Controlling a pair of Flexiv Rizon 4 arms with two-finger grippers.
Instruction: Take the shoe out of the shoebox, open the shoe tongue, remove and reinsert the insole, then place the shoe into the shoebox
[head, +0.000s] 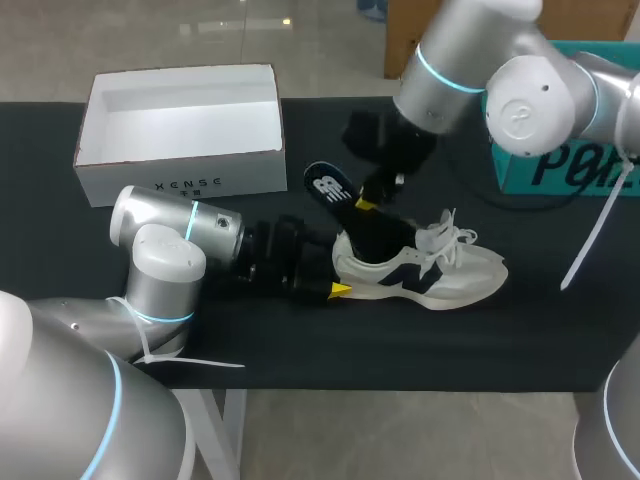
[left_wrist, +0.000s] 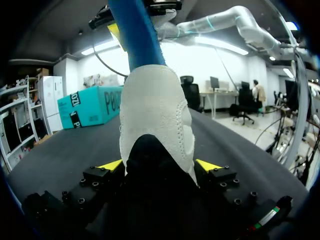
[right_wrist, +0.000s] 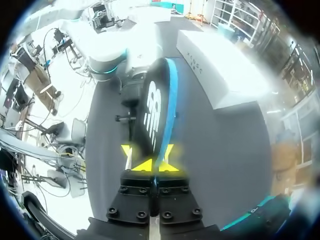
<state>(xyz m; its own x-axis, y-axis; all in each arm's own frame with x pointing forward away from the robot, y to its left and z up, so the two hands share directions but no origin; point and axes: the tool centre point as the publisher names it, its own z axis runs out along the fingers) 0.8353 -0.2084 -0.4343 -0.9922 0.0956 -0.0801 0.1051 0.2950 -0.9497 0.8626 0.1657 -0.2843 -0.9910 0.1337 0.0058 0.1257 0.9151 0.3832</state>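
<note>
A white shoe with navy trim (head: 440, 272) stands upright on the black table, toe to the right. My left gripper (head: 340, 268) is shut on its heel; in the left wrist view the white heel (left_wrist: 156, 115) fills the gap, with both yellow tips against it (left_wrist: 160, 166). A dark insole with a blue edge and white logo (head: 330, 188) sticks up out of the shoe's opening. My right gripper (head: 366, 203) is shut on the insole (right_wrist: 156, 107), its yellow tips (right_wrist: 150, 161) pinching it by the edge. The open white shoebox (head: 180, 182) stands at the back left.
A teal box (head: 565, 165) stands at the back right, behind my right arm. The shoebox (right_wrist: 220, 65) lies beyond the insole, to one side of it, in the right wrist view. Bare black tabletop (head: 420, 350) stretches in front of the shoe.
</note>
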